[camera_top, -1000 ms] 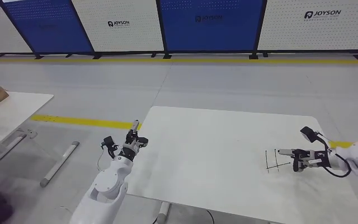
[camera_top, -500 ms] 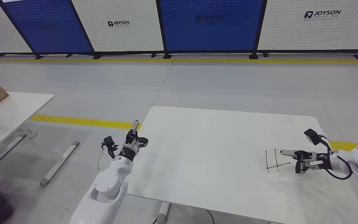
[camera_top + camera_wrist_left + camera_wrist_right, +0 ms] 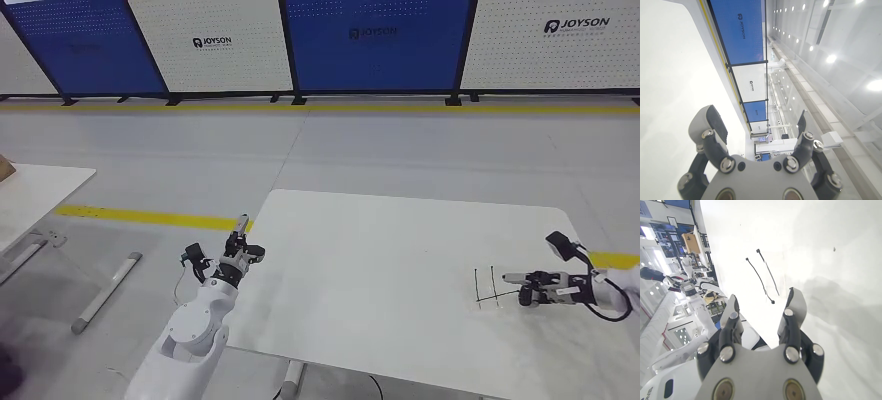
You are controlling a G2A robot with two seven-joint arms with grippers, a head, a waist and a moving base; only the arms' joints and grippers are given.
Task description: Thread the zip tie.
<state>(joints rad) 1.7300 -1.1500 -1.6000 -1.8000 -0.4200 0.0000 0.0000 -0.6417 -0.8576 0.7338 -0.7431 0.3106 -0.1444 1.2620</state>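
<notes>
Your right gripper [image 3: 762, 294] [image 3: 510, 278] has its jaws spread wide with nothing between them, low over the white table [image 3: 829, 237] [image 3: 380, 280] at its right end. Just ahead of those fingertips you can see the black zip ties [image 3: 769, 273] [image 3: 492, 283] lying flat on the tabletop. Two long ones lie side by side, and a third crosses near their ends, its head nearest the gripper. Neither fingertip touches that nearest tie. None of the ties is threaded. Your left gripper [image 3: 757, 113] [image 3: 241, 226] is also wide open and empty. Its fingers point forward beside the table's left edge, near the far corner and well apart from the ties.
</notes>
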